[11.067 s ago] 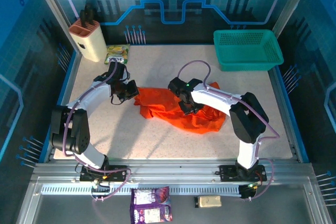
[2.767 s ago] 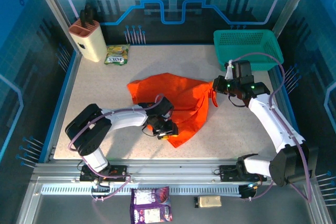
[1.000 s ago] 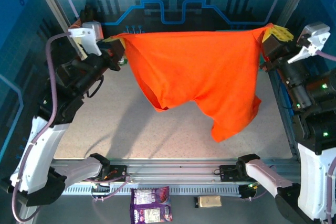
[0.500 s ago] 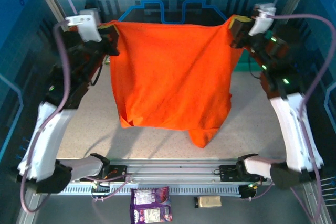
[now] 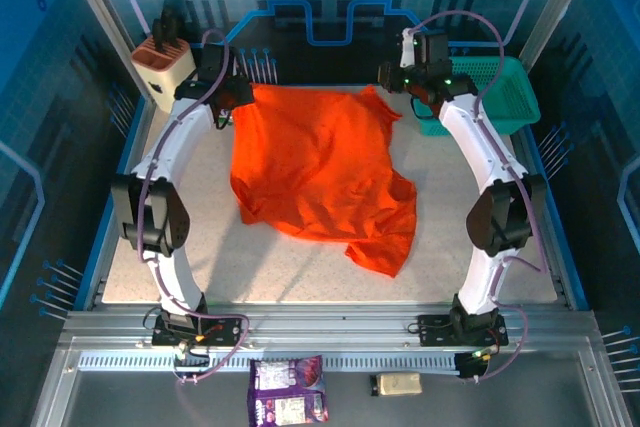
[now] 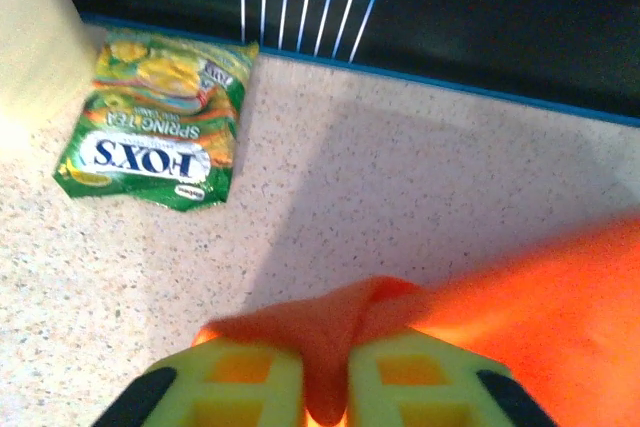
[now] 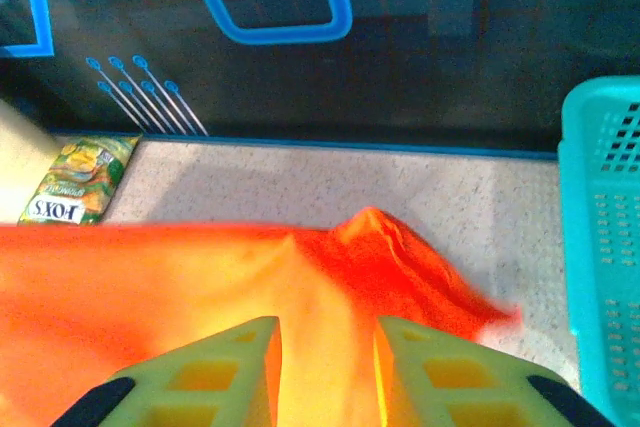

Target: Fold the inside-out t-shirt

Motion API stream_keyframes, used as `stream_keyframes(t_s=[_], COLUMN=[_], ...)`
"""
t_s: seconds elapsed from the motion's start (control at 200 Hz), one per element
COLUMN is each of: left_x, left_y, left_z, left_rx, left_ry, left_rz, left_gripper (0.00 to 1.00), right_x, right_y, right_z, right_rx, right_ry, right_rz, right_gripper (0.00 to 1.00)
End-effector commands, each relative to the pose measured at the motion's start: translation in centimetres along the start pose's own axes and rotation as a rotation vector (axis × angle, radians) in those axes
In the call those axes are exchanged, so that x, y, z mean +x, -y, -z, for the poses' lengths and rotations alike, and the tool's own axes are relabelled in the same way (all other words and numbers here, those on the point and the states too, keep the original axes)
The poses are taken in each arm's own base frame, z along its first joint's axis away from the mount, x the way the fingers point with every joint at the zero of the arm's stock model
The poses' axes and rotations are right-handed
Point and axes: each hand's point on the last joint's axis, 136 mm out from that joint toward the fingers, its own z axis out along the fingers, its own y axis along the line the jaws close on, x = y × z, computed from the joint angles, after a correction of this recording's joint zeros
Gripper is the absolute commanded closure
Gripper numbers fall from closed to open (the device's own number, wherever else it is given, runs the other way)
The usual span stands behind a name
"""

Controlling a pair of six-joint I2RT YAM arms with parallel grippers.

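The orange inside-out t-shirt (image 5: 320, 172) is spread and wrinkled over the table, its top edge toward the back wall and a loose corner trailing to the front right. My left gripper (image 5: 232, 97) is raised at the shirt's far left corner. In the left wrist view that gripper (image 6: 325, 387) is shut on a ridge of the t-shirt (image 6: 540, 287), pinched between the yellow fingers. My right gripper (image 5: 395, 82) is at the far right corner. In the right wrist view the right gripper (image 7: 328, 367) has its jaws apart, with the t-shirt (image 7: 150, 287) lying loose between and below them.
A teal mesh basket (image 5: 500, 97) (image 7: 605, 247) stands at the back right, close to my right arm. A beige knife block (image 5: 165, 57) and a green snack packet (image 6: 150, 137) (image 7: 75, 192) are at the back left. A purple packet (image 5: 288, 392) lies in front of the front rail.
Both arms have come down and away from the camera, lowering the hanging shirt toward the table. The right jaws have parted off the cloth; the left still pinch it.
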Motion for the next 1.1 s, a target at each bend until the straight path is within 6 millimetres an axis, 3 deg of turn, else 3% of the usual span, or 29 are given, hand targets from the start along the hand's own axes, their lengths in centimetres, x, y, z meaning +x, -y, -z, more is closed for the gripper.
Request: stream_keyframes(t_s=[0.0,0.095,0.2,0.365,0.56,0.695,0.83,1.091], left_x=[-1.8,0.0,3.6,11.9,20.9,25.5,28.8,29.9], left_y=[1.9,1.9,1.5,-0.7,-4.1,-5.0,-5.0,-5.0], left_z=[3.1,3.6,4.5,5.7,7.0,6.7,5.7,4.8], left_rx=[0.093,0.101,0.081,-0.014,-0.163,-0.196,-0.206,-0.220], left_ry=[0.032,-0.023,-0.106,-0.256,-0.395,-0.453,-0.505,-0.514], left_rz=[0.035,0.047,0.050,0.100,0.200,0.245,0.272,0.271], left_gripper=[0.78,0.74,0.72,0.72,0.72,0.73,0.73,0.70], right_x=[1.1,4.4,9.0,15.7,21.2,23.4,24.9,26.1], right_y=[-1.7,-1.7,-1.8,-1.9,-1.4,-1.1,-0.7,-0.4], right_z=[2.9,3.3,3.6,4.7,5.5,5.9,6.1,6.7], right_rx=[-0.017,-0.028,-0.039,-0.029,-0.015,0.000,0.016,0.035], right_ry=[-0.032,-0.099,-0.198,-0.335,-0.439,-0.486,-0.512,-0.536], right_rz=[-0.008,-0.036,-0.058,-0.073,-0.093,-0.093,-0.089,-0.087], right_gripper=[0.68,0.67,0.67,0.67,0.67,0.67,0.67,0.67])
